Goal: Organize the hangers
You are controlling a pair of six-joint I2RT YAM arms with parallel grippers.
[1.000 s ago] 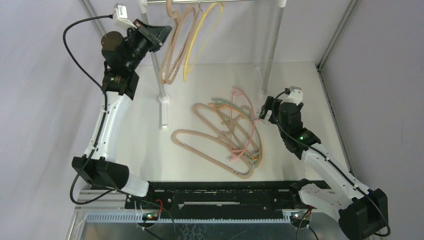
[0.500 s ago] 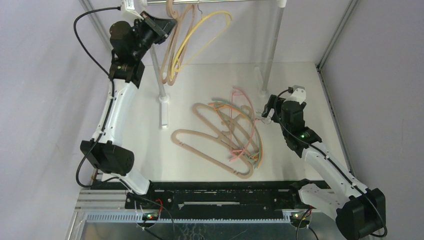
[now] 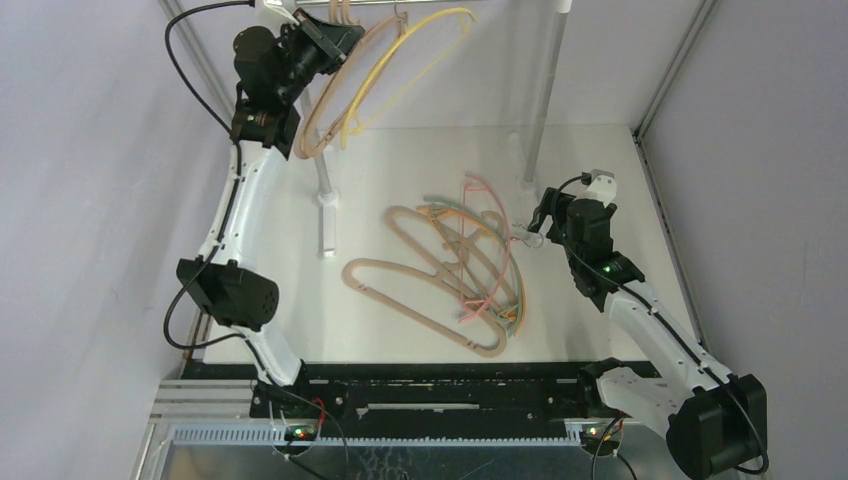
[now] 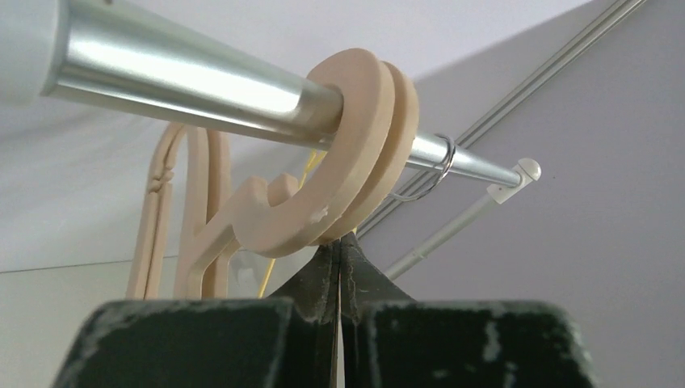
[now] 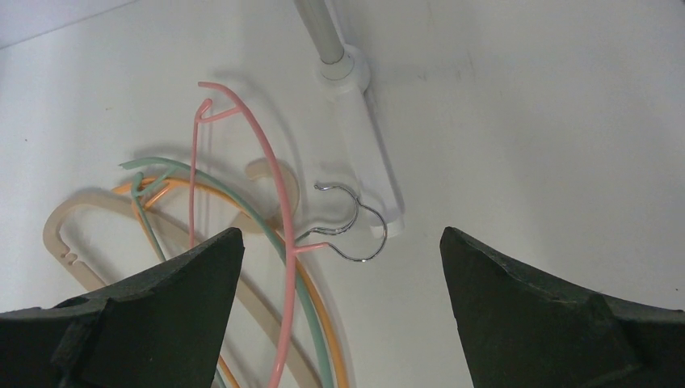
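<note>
The top view alone takes in the whole layout. The left gripper [image 3: 335, 35] is up at the upper left beside the rail [image 3: 430, 3], where two beige hangers [image 3: 330, 100] and a yellow hanger [image 3: 400, 70] hang tilted out toward the right. The other hangers lie in a pile [image 3: 450, 270] at the middle of the table [image 3: 590, 160], with the right gripper [image 3: 532, 230] just beside its right edge.

The left wrist view shows what that one cannot: two thick beige hooks [image 4: 355, 153] side by side over the rail, a thin metal hook [image 4: 432, 174] just beyond them, and the fingers [image 4: 311, 283] pressed together with nothing seen between them, their tips meeting the underside of the hooks.

The right wrist view shows its fingers [image 5: 161, 307] spread as wide as they go, gripping nothing. Between them, two wire hooks [image 5: 359, 222] lie on the table against the frame foot [image 5: 371, 153]. Thin pink [image 5: 279, 202], green [image 5: 174, 164] and orange [image 5: 338, 356] hangers cross over a beige one [image 5: 56, 234].
</note>
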